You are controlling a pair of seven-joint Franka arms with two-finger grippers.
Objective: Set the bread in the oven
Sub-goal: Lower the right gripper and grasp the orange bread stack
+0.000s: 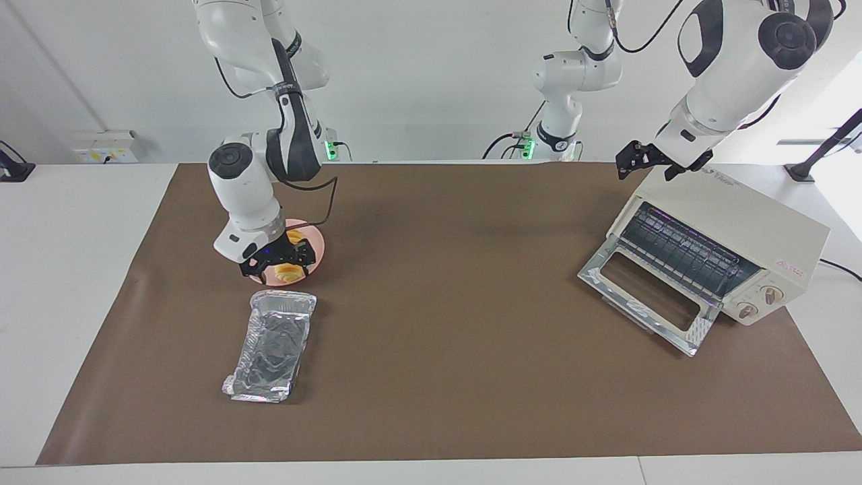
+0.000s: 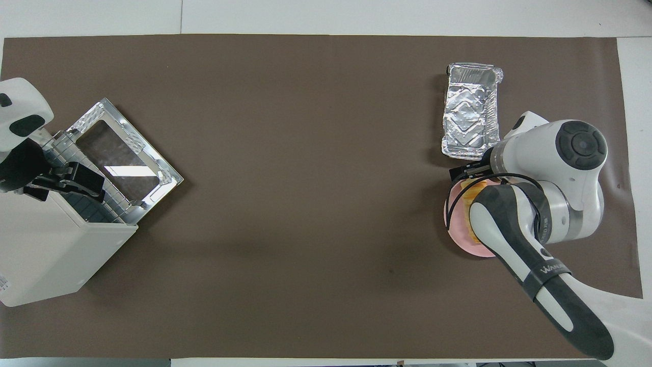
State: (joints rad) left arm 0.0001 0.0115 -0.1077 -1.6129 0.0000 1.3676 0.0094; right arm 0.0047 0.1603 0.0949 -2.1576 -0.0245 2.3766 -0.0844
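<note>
Pincer work first: the right pincer [image 1: 281,264] is low over the pink plate [image 1: 315,244] with its fingers spread, straddling the bread [image 1: 288,271], which lies on that plate toward the right arm's end of the tabletop [image 1: 444,377]; the fingers have not closed on the loaf. A crinkled foil tray [image 1: 273,345] sits just beside the plate, farther from the robots. The left pincer [image 1: 648,162] hangs open over the top of the oven [image 1: 754,225], holding nothing. That oven stands at the left arm's end of the tabletop, its glass door [image 1: 648,300] dropped open and the wire rack [image 1: 680,250] showing inside.
</note>
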